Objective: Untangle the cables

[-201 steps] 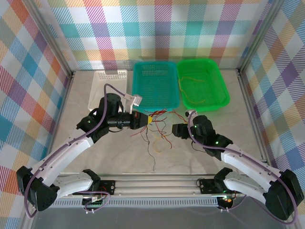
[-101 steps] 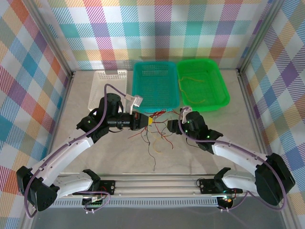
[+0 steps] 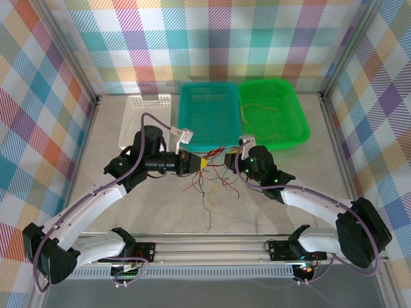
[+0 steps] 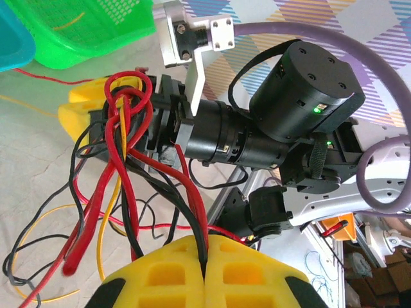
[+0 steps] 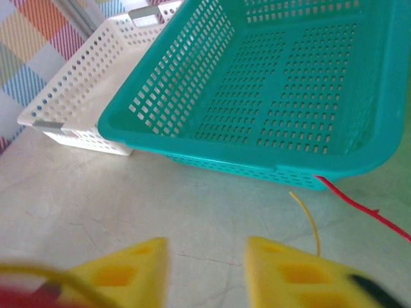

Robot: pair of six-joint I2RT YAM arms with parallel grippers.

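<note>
Two arms met over the middle of the table point(image 3: 115, 128). On the left, the left gripper point(image 4: 204, 256) was pressed together on a red and a black strand of the cables point(image 4: 122, 160), pinching them between its yellow pads point(image 4: 167, 269). From that pinch the cables fanned out in a loose tangle hanging in the air just in front of the teal basket point(image 3: 210, 112), between the two grippers. A knot point(image 4: 128, 96) of red loops sat right against the right gripper point(image 5: 204, 247), whose fingers were spread with nothing between them; a blurred red and yellow strand crossed its left finger. Further right, the green basket point(image 3: 273, 115) held a few yellow strands.

The cables looked very light, limp and thin, so a tug on one would likely drag the whole bunch along. A pinch on a single strand close beside the knot seemed the best hold. A slow pull seemed wise, since such fine wire could slip out of the pads.
</note>
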